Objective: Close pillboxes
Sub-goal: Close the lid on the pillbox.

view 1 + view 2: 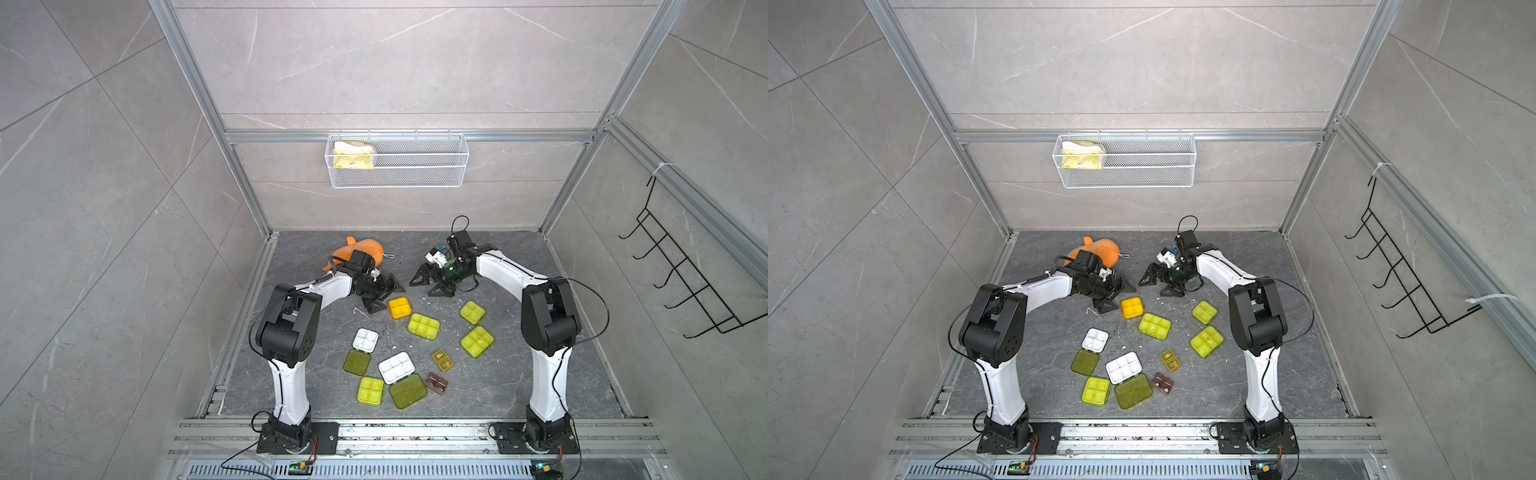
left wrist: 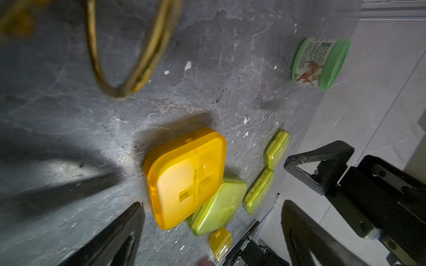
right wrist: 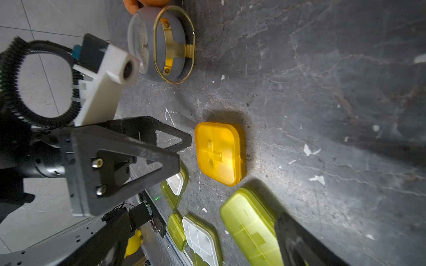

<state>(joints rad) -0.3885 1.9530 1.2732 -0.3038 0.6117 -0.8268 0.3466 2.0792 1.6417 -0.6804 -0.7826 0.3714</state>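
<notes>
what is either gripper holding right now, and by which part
Nothing. The left gripper and right gripper are both open and empty; the orange pillbox lies free beside the left one.

Dark stone tabletop [image 1: 519,374]: pillboxes [image 1: 423,326], orange plush [image 1: 361,249], jar [image 2: 320,62].

Gold wire loop [image 2: 129,57] blurred, cut by frame edge in left wrist view; small amber box [image 2: 220,243] blurred there too; orange plush toy [image 1: 365,248] partly behind left arm [image 1: 328,286] in both top views; contents of white pillbox tray [image 1: 397,368] too small to tell
</notes>
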